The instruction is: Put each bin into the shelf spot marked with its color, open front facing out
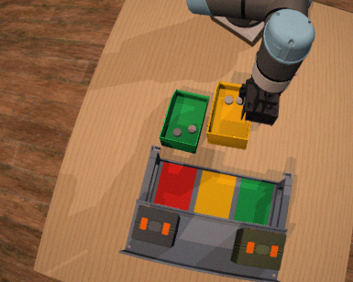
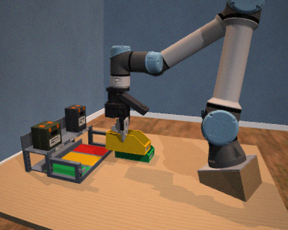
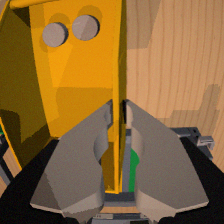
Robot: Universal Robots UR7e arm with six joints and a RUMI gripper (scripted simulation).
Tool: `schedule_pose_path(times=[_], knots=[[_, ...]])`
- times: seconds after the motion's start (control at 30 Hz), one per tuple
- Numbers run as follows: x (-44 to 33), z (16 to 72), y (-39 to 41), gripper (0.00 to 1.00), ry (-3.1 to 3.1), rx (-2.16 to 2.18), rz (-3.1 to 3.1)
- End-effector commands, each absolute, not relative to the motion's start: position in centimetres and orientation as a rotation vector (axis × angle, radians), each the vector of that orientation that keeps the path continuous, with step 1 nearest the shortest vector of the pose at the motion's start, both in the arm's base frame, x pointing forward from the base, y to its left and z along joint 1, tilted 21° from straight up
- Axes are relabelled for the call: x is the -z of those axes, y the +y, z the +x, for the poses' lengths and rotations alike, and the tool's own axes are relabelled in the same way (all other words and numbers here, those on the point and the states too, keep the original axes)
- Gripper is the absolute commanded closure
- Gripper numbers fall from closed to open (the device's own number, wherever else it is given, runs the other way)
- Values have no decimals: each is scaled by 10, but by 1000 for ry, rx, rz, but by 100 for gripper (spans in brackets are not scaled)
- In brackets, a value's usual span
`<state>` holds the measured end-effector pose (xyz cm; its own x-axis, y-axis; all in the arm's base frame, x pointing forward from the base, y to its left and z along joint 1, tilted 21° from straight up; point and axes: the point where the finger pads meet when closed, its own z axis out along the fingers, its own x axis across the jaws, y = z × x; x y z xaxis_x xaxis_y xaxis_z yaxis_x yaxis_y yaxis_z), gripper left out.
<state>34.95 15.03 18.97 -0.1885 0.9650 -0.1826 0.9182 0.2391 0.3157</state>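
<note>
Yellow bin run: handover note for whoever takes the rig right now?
Gripper: jaws shut on the right side wall of the yellow bin, which looks lifted off the table in the exterior view; two grey discs sit inside it.
Green bin: on the table beside the yellow one, two discs inside, untouched.
Shelf: red, yellow and green marks all bare; two dark cases on the top board.
Done: nothing shelved.
Left: seat yellow bin on the yellow mark, then green on green.
</note>
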Motion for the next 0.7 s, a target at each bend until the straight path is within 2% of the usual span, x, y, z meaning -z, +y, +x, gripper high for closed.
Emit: schedule_pose_path(times=[0.0,0.67], knots=[[-184,359,151,100,2178,-193,1739],[-158,400,153,100,2178,-193,1739]])
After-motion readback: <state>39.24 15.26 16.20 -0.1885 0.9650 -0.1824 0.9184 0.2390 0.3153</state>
